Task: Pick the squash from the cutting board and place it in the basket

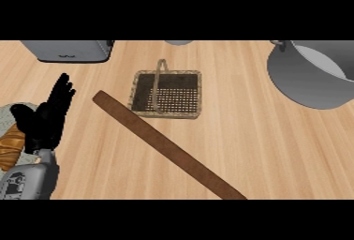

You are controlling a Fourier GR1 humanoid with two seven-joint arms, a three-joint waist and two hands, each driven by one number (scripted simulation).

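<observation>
Lowest and closest, left of the basket (140,108) and well below it: grey left forearm (31,180), topped by the left hand (45,122), held open with fingers straight and pointing up, gripping nothing, looks to be resting. No sign of the right hand anywhere. Tucked just behind that hand, farther left of the basket again: an orange-brown ridged thing (10,143) on a pale plate (10,108), mostly hidden and cut by the edge; cannot tell whether squash or bread. No plain squash elsewhere, so probably either that or out of sight. Just right of the hand, and touching or nearly touching the basket's lower left corner: a long brown board (166,143), seen as a narrow strip, long axis running diagonally from beside the basket down and to the right, nothing visible on it. Basket itself upright, mesh floor bare, thin handle (161,79) arched along its middle. Up and left of the basket, a grey toaster (69,50); well to its right, a big grey pot (311,79). Judging by this: pickup not yet done, left hand the only candidate, basket up and to the right of it across the board.
</observation>
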